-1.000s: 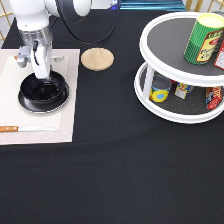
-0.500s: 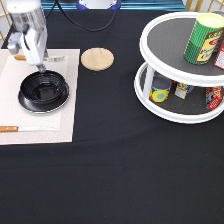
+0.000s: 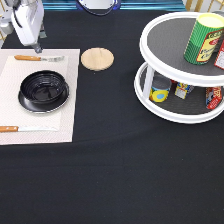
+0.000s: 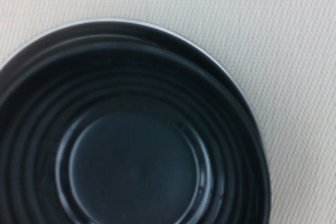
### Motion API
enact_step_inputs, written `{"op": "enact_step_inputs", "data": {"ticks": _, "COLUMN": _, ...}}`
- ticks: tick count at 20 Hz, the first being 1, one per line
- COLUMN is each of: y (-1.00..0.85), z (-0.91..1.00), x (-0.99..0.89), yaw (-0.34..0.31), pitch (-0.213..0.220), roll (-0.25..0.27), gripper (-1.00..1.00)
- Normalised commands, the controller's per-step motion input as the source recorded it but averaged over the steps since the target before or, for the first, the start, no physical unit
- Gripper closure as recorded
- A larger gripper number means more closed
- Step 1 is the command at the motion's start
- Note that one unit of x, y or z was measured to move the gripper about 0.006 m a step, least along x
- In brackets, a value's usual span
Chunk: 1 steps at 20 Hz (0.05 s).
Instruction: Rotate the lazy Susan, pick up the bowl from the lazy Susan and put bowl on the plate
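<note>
I see lazy Susan at exterior view's right, cans on both tiers. Pale placemat at exterior view's left. Bowl sits on plate, plate's black surface and thin silver rim showing. Gripper up at top left, above mat, apart from bowl, holding nothing, jaws open. Wooden coaster between mat and turntable.

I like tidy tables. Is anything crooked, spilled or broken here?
Nothing stands out. The bowl sits level on the plate on the placemat, the cans stand upright on the lazy Susan, and the gripper holds nothing.
</note>
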Motion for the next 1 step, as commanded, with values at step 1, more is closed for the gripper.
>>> {"op": "enact_step_inputs", "data": {"ticks": 1, "y": 0.0, "z": 0.0, "x": 0.0, "yaw": 0.0, "pitch": 0.0, "roll": 0.0, "gripper": -1.0}}
